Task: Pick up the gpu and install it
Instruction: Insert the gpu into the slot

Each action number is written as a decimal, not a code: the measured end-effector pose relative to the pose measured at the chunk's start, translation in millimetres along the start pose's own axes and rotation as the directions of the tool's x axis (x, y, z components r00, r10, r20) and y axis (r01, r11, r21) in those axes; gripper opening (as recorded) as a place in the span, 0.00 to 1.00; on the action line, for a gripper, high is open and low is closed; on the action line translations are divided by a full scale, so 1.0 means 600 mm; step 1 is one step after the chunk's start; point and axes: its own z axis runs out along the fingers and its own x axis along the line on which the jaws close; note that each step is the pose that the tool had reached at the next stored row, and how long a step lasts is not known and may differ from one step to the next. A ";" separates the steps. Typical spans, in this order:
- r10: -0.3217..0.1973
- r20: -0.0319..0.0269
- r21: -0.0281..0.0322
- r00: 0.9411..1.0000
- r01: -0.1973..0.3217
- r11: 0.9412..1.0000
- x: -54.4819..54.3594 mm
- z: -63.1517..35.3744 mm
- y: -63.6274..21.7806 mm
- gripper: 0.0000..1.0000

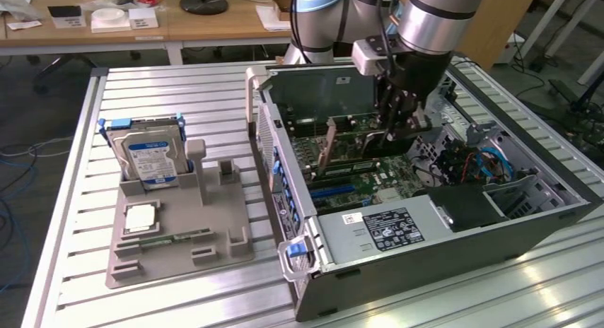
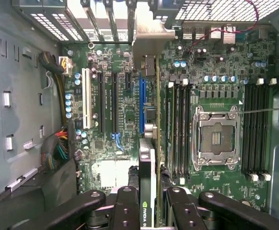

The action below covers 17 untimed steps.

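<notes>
1. Exterior view: my tool [image 1: 395, 130] reaches into the open computer case [image 1: 528, 222], part-closed on the one gpu [image 1: 357, 126]. The card stands on edge over the motherboard, its bracket end towards the exterior view's left.
2. One hard drive [image 1: 146, 158] stands in the grey holder [image 1: 170, 254] on the worktop [image 1: 170, 88].
3. Wrist view: my tool [image 2: 151, 211] clamps both faces of the gpu [image 2: 148, 167]. Its long axis runs beside the blue slot [image 2: 142, 98], bracket far from me.
</notes>
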 end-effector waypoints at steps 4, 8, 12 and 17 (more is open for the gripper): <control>0.000 0.000 0.000 1.000 0.000 1.000 0.000 0.002 0.002 0.27; -0.001 0.000 0.000 1.000 0.001 1.000 0.000 0.003 0.003 0.27; 0.000 0.000 0.000 1.000 0.000 1.000 0.000 0.004 0.004 0.27; -0.001 0.000 0.000 1.000 0.001 1.000 0.000 0.004 0.004 0.27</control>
